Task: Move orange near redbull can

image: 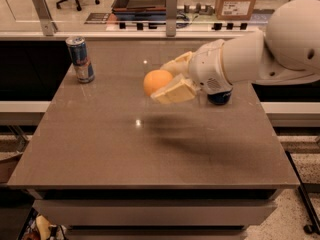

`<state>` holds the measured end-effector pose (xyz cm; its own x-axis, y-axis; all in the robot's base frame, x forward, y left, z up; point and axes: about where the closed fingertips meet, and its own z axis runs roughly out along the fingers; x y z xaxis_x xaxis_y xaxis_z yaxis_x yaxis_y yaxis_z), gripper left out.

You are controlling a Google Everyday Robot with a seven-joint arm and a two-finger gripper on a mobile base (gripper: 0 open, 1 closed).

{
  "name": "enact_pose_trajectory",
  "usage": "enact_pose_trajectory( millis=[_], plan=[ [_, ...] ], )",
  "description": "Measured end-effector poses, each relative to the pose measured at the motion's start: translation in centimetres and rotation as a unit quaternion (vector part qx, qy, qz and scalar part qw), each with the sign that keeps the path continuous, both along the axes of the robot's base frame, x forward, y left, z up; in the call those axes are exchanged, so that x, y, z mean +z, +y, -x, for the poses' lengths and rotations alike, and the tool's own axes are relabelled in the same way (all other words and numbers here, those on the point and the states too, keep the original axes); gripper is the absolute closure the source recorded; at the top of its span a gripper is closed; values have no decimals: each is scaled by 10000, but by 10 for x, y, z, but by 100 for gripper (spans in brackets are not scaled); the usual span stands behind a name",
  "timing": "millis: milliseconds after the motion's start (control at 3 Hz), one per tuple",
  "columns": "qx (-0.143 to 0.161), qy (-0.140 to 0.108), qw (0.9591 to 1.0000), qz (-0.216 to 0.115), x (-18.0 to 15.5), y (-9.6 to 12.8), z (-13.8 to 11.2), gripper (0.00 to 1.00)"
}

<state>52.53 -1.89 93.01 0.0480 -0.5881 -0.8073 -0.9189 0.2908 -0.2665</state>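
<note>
Mostly hidden behind arm (240,59): dark can (220,98). Clenched on orange (156,81), lifted over table (150,154): gripper (161,82). Well apart from redbull can (80,59).

The hand (161,84), gripping the orange (155,79) above the surface (100,149), is covering its right side; the wrist (215,71) is hiding most of a dark can (220,99).

High front view down onto table (150,159), hand (162,85) holding orange (154,80) centre
</note>
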Motion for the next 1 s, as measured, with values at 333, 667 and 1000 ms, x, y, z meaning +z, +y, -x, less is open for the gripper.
enact_pose_trajectory(
  millis=[333,667,1000],
  plan=[
    [-58,-106,9999,-73,3,26,-24,100],
    [-157,-116,9998,26,-2,55,-51,100],
    [-275,-64,9995,155,-12,83,-78,100]
  ],
)
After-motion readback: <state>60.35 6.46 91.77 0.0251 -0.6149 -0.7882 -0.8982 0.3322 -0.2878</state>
